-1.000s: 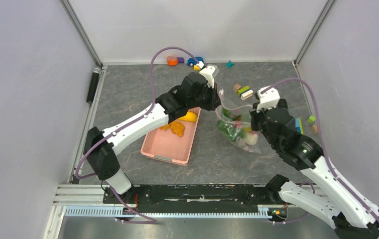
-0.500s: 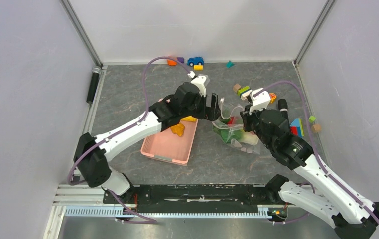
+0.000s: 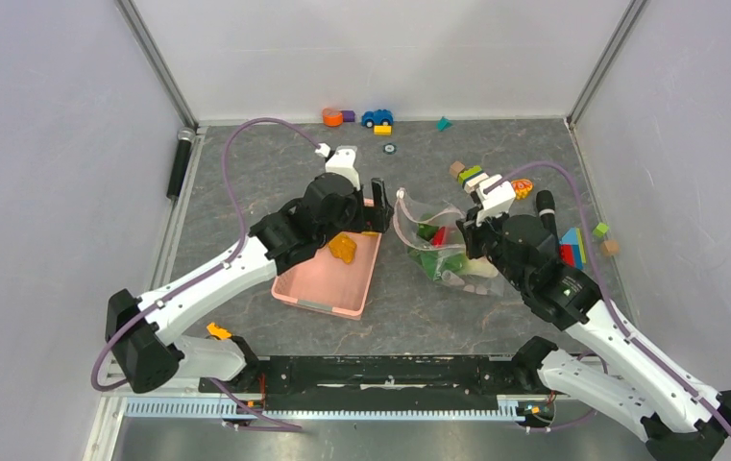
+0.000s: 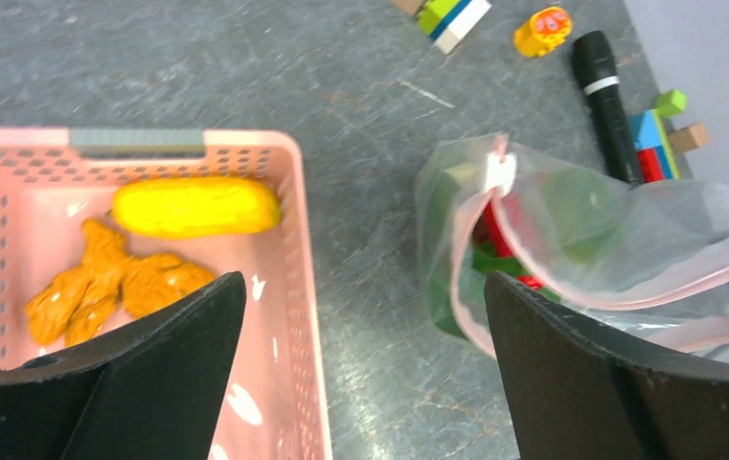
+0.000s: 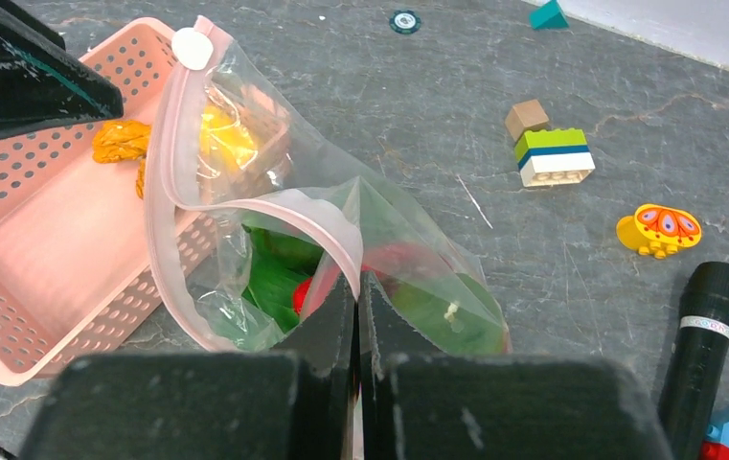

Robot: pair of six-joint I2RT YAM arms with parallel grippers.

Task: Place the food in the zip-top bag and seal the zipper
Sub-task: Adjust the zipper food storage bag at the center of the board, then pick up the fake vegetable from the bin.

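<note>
The clear zip-top bag lies right of the basket with its mouth gaping toward it; green pieces and a red chili show inside. My right gripper is shut on the bag's near rim, on the pinkish zipper strip. The white slider tab sits at the strip's far end. My left gripper hangs open and empty over the table between basket and bag. A yellow piece and an orange piece of food lie in the pink basket.
A black cylinder lies just right of the bag. Building blocks, a yellow-orange toy and coloured blocks are scattered behind and right. A toy car sits at the back wall.
My left gripper opened and drew back left from the bag's mouth to the basket's right edge. The bag's raised rim sagged. The right gripper kept its grip and shifted slightly left.
</note>
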